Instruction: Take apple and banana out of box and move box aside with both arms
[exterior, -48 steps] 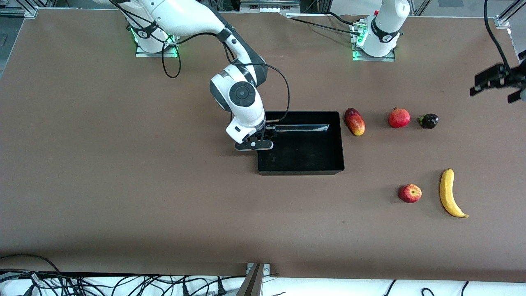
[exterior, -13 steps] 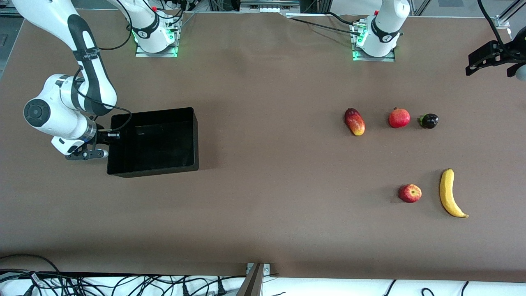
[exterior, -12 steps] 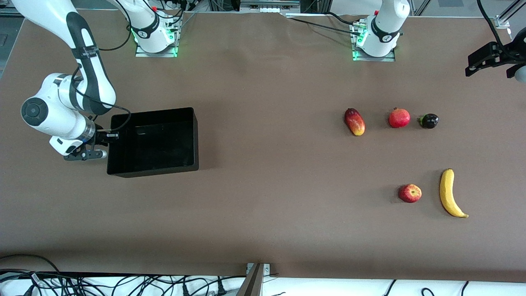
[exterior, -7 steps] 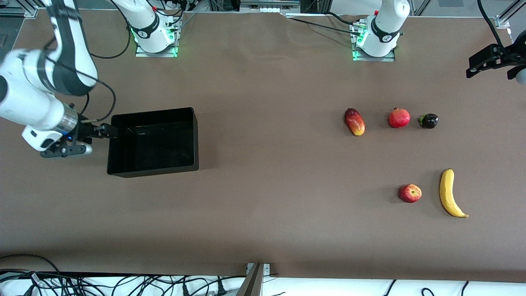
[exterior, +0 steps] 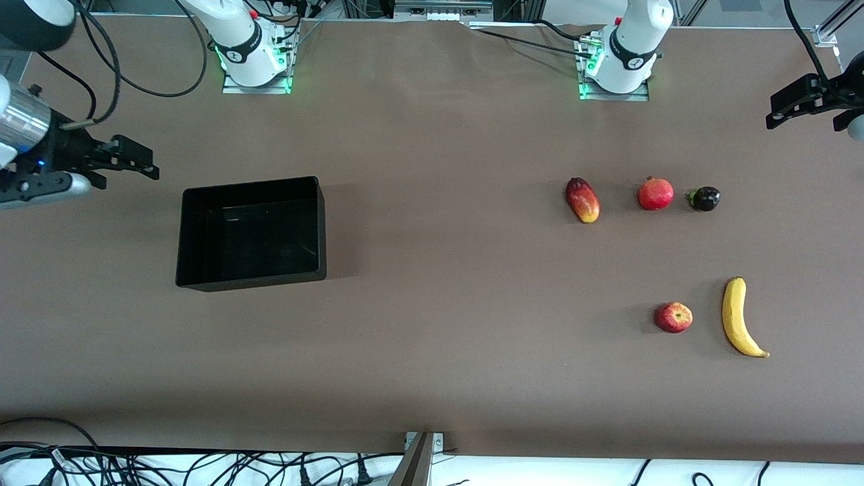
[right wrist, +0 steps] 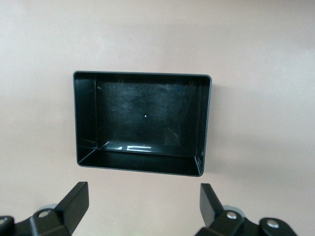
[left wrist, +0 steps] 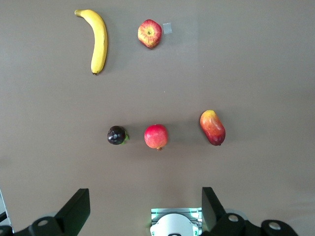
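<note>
The black box point(exterior: 250, 278) sits empty on the table toward the right arm's end; the right wrist view looks down into it point(right wrist: 84, 118). My right gripper point(exterior: 138, 160) is open and empty, up in the air over the table beside the box; its fingers stand wide apart in the right wrist view point(right wrist: 143, 189). The apple point(exterior: 673, 317) and the banana point(exterior: 737, 317) lie side by side toward the left arm's end, also in the left wrist view, apple point(left wrist: 149, 33) and banana point(left wrist: 98, 42). My left gripper point(exterior: 803, 115) is open and empty, high over that end.
A mango point(exterior: 582, 200), a pomegranate point(exterior: 655, 194) and a small dark round fruit point(exterior: 705, 198) lie in a row, farther from the front camera than the apple and banana. Both arm bases stand along the table's edge farthest from that camera. Cables lie along the nearest edge.
My right gripper dragged the box to the right arm's end, let go of its wall, then rose and drew away from it. The box stays put. The left arm barely moved.
</note>
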Controlling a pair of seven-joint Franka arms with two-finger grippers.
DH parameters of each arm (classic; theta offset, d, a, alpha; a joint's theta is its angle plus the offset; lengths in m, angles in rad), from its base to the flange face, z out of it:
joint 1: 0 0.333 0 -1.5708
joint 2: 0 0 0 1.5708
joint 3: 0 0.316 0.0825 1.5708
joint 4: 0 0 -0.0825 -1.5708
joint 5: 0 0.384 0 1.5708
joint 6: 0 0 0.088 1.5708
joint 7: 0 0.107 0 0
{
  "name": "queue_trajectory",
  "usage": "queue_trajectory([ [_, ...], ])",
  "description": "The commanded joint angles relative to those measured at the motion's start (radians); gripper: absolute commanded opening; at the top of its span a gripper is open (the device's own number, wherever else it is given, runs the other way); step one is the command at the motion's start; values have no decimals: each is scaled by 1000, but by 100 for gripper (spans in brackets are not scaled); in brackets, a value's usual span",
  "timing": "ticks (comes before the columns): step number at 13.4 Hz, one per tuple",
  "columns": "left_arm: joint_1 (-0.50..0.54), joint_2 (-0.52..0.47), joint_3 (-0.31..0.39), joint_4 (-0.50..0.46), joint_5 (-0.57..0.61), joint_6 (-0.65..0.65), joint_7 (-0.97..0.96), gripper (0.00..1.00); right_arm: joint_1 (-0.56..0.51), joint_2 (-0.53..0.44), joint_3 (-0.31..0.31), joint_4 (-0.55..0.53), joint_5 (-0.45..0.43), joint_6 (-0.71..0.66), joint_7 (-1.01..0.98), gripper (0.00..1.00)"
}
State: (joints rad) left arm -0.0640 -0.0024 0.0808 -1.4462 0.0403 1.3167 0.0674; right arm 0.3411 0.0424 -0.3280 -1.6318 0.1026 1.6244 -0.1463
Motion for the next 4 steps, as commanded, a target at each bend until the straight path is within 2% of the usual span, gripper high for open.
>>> queue_trajectory([
  [1,13,-4,-12,-6,6,9,22,100,-7,16,0,30,-11,-23,10,100],
  [3,12,-5,-13,-6,4,9,22,100,-20,22,1,32,-8,-21,10,100],
  [4,12,-4,-13,-5,3,9,22,100,-39,24,21,32,-9,-23,10,100],
])
